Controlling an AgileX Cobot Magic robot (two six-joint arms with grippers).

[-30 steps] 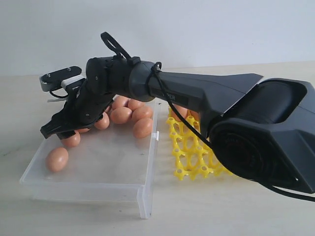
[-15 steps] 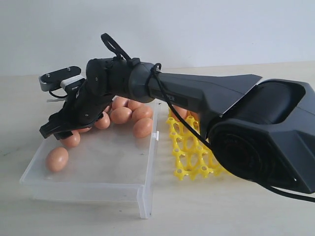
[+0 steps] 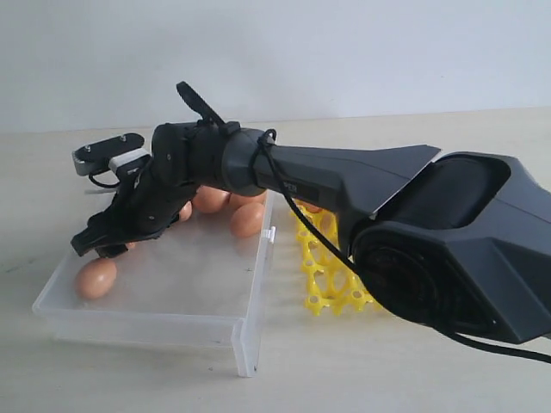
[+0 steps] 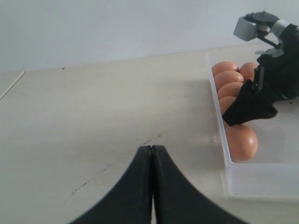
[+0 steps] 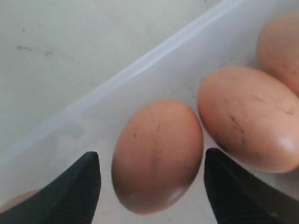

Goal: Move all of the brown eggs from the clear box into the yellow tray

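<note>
The right hand (image 3: 102, 241), black and carried on a dark arm (image 3: 344, 176) that reached across from the right of the exterior view, hung low over the left end of a shallow, rectangular clear box (image 3: 146, 329) of transparent plastic. Its jaws stood wide apart and gripped nothing. In the right wrist view its two dark fingers (image 5: 81, 186) straddled one of the matte, oval brown eggs (image 5: 158, 154), which lay on the box floor just beside a wall of the box. A narrow gap showed at one finger; at the other I could not tell whether it touched the shell. A second egg (image 5: 247, 119) lay close against the first, and a third (image 5: 280, 46) sat just beyond at the picture's edge.

In the exterior view a lone egg (image 3: 95, 278) rested in the near left corner of the box, just below the hand. More eggs (image 3: 247, 219) were clustered toward the back, partly hidden by the arm.

A bright yellow tray (image 3: 331, 280) of openwork plastic lattice stood on the pale surface (image 3: 387, 379) just beside the box's right wall, much of it covered by the arm. Some orange-brown showed among its cups, too hidden to count.

The left hand (image 4: 152, 148) had its black fingers pressed together, empty, above bare surface near the box's end.
</note>
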